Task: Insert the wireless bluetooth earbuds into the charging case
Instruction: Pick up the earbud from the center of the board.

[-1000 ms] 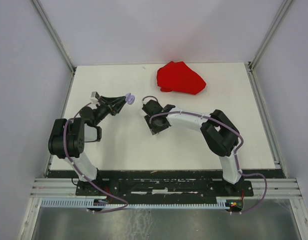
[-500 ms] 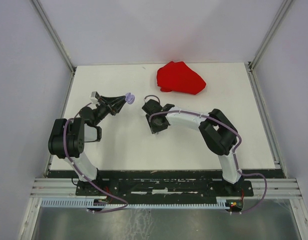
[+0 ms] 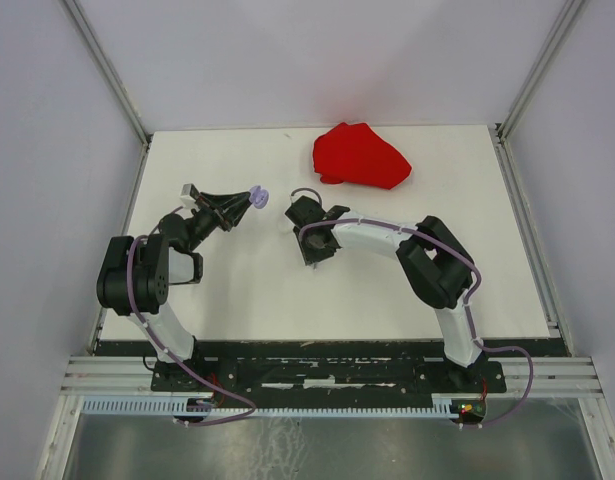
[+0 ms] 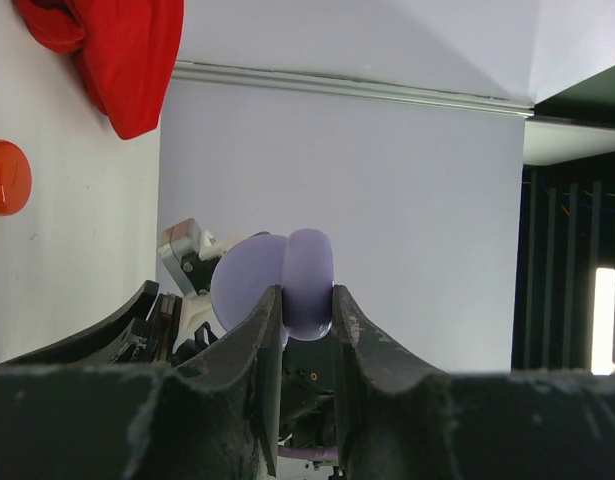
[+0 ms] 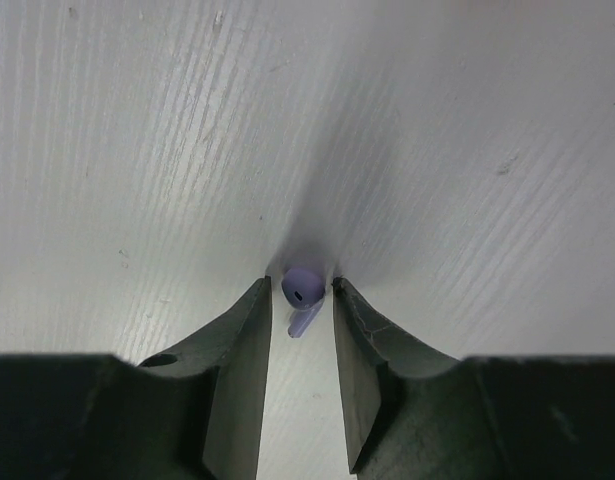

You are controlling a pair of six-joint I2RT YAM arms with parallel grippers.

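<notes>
My left gripper (image 3: pixel 249 199) is shut on an open lilac charging case (image 3: pixel 258 198) and holds it above the table; in the left wrist view the case (image 4: pixel 287 285) sits pinched between my fingertips (image 4: pixel 307 298). My right gripper (image 3: pixel 312 245) points down at the table just right of it. In the right wrist view a lilac earbud (image 5: pixel 303 290) lies on the white table between my fingertips (image 5: pixel 301 285), which are open and stand closely either side of it. No other earbuds show.
A crumpled red cloth (image 3: pixel 359 155) lies at the back of the table, also in the left wrist view (image 4: pixel 117 50). A round red case (image 4: pixel 5 177) lies on the table near it. Frame posts stand at the back corners.
My right gripper has stayed almost in place over the earbud. My left gripper and the lilac case have stayed put.
</notes>
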